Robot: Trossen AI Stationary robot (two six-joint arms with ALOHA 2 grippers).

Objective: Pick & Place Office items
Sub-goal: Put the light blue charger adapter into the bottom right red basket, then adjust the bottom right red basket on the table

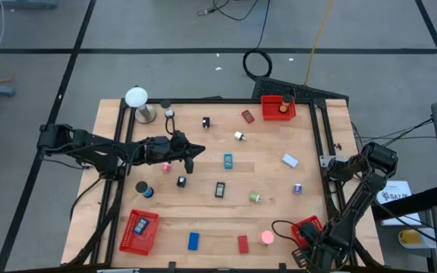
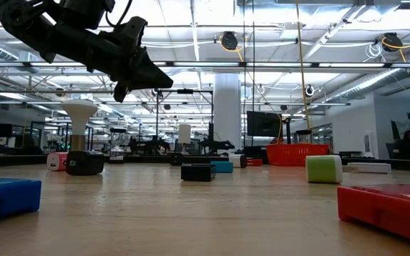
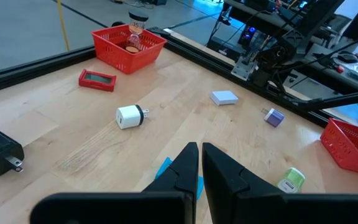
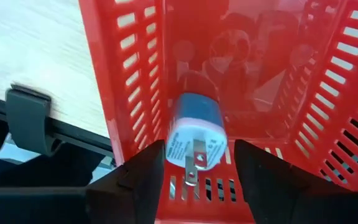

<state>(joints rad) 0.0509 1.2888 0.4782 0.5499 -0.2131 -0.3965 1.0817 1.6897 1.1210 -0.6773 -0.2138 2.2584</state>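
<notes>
From above, the right gripper [image 1: 307, 236] is mostly lost behind its own dark arm over the red mesh basket at the table's near right corner [image 1: 310, 226], so what sits inside cannot be made out there. The right wrist view fills the gap: a small blue-and-white plug adapter with two metal prongs [image 4: 196, 140] sits between the two dark fingers [image 4: 143, 177], inside the basket's slatted red walls. The fingers stand apart on either side of it, and a sliver of gap seems to show at each flank, so the adapter looks let go rather than gripped, though the close angle leaves that uncertain.

Just left of that basket lie a pink round piece [image 1: 267, 237] and a red block [image 1: 243, 243], with a blue block [image 1: 193, 241] farther along beside a second red mesh basket [image 1: 140, 231]. A third red basket [image 1: 278, 108] stands at the far edge.

The left gripper [image 1: 190, 155] hangs above the table's left-middle, fingers pressed together and holding nothing. Beneath it in its wrist view a teal block [image 3: 165, 168] is partly covered by the fingers; a white plug cube [image 3: 129, 116] and a black charger [image 3: 0, 151] lie beyond.
</notes>
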